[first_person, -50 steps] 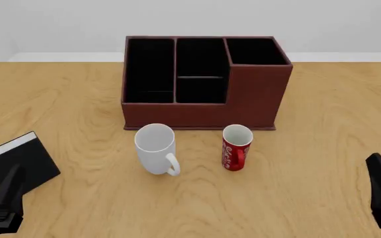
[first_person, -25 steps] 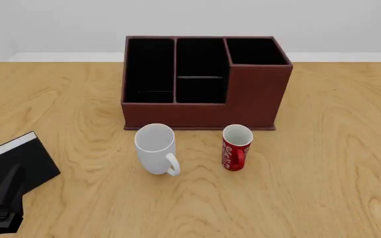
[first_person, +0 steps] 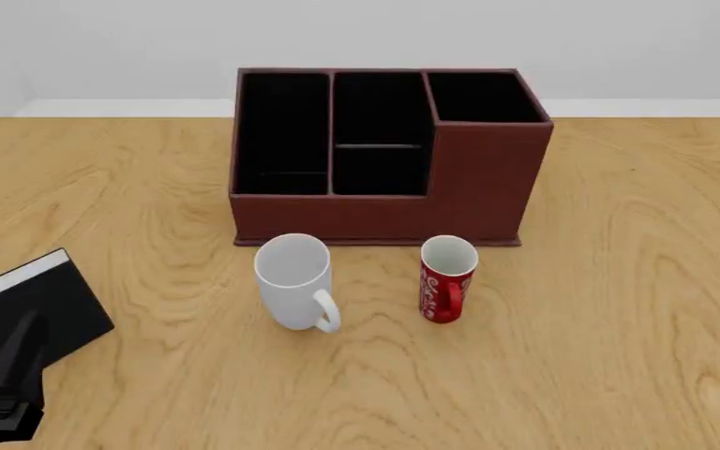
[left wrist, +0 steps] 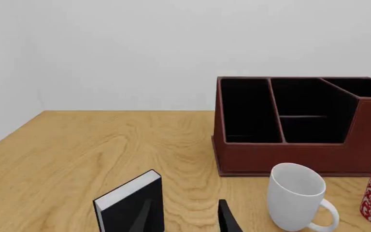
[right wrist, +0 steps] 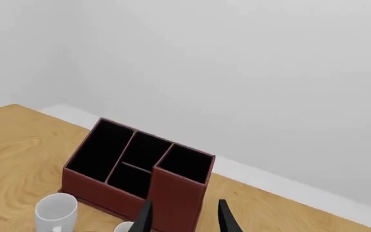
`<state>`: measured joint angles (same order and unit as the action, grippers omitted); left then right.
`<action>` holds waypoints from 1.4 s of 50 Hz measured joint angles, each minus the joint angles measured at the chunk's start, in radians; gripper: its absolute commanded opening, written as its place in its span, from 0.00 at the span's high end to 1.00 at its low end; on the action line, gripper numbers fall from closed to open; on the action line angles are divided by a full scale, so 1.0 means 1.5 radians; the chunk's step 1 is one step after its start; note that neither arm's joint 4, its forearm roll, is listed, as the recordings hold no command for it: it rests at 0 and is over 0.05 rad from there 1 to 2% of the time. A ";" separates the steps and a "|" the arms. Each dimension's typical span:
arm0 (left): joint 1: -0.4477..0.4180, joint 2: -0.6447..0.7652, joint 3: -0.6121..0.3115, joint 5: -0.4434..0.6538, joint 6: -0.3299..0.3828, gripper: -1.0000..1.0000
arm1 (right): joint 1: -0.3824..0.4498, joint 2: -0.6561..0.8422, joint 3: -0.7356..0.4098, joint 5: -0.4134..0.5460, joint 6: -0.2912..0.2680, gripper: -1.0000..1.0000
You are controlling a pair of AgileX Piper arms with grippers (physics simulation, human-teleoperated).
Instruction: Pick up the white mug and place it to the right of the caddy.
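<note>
The white mug (first_person: 295, 281) stands upright on the table just in front of the caddy (first_person: 385, 155), its handle turned toward the near right. It also shows in the left wrist view as the white mug (left wrist: 295, 195) before the caddy (left wrist: 301, 125). My left gripper (first_person: 10, 370) sits low at the near left, well apart from the mug; its fingers (left wrist: 145, 217) stand apart with nothing between them. My right gripper (right wrist: 184, 220) is out of the front view; its wrist view shows it open, high above the caddy (right wrist: 140, 169) and the white mug (right wrist: 55, 212).
A slimmer red mug (first_person: 448, 279) with white lettering stands right of the white mug. A black book-like box (first_person: 35, 305) with a white edge stands at the near left, right beside my left gripper. Bare wood (first_person: 636, 216) lies right of the caddy.
My right gripper, seen a second ago at the front view's lower right corner, has left that view. The mugs, caddy and left gripper have not moved.
</note>
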<state>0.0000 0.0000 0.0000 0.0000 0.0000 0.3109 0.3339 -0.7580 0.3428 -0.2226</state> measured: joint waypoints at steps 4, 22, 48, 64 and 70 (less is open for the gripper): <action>0.000 0.000 0.000 0.000 0.000 0.00 | 0.016 0.030 -0.014 -0.003 -0.005 0.00; 0.000 0.000 0.000 0.000 0.000 0.00 | 0.085 0.176 -0.090 0.015 0.031 0.00; 0.000 0.000 0.000 0.000 0.000 0.00 | 0.170 0.332 -0.184 0.029 0.017 0.00; 0.000 0.000 0.000 0.000 0.000 0.00 | 0.219 0.406 -0.184 0.006 0.019 0.00; 0.000 0.000 0.000 0.000 0.000 0.00 | 0.233 0.431 -0.176 -0.004 0.027 0.00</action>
<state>0.0000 0.0000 0.0000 0.0000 0.0000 0.6603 0.9797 -1.0222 0.3362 -0.1821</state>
